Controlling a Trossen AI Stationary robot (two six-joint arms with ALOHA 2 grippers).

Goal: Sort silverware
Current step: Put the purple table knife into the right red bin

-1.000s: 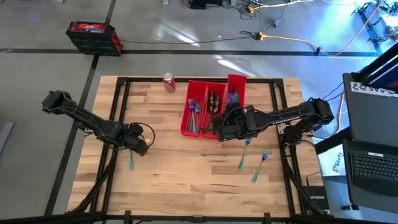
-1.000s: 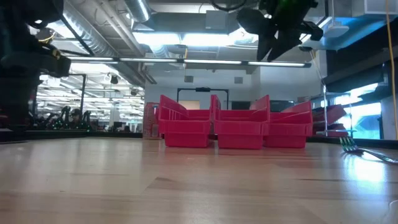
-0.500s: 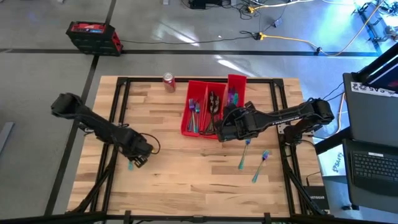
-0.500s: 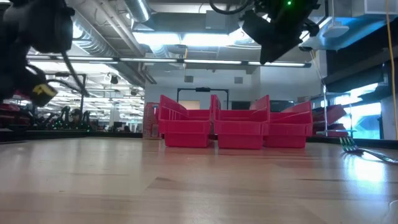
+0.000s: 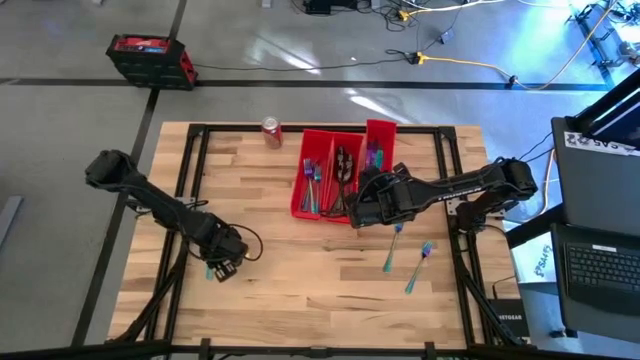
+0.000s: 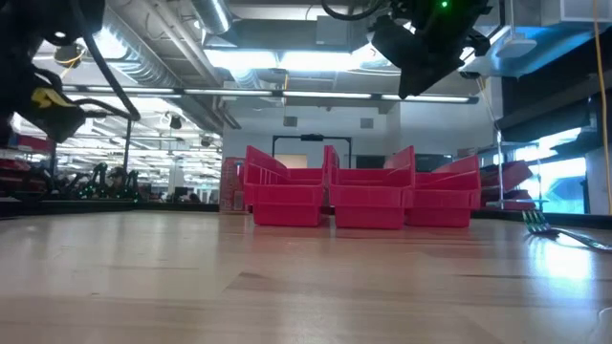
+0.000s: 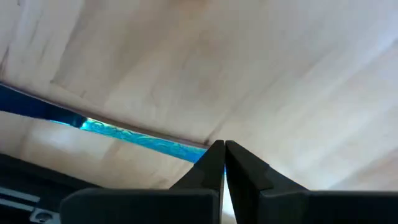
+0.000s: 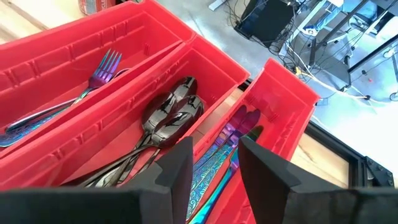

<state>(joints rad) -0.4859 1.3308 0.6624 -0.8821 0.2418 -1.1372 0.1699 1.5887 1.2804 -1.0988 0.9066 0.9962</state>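
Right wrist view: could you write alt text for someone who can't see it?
Three long red bins sit side by side: a purple-tined fork in one, dark spoons in the middle one, iridescent knives in the third. The right tool hangs just above them, two dark fingers apart, with several knives showing between them.

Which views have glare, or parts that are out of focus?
Low view: bright ceiling lights leave the right gripper a dark silhouette, and the near table is soft. Left wrist view: the knife beside the shut left gripper is blurred and shines bright blue. Right wrist view: the spoons carry sharp white highlights. High view: light glares on the floor.
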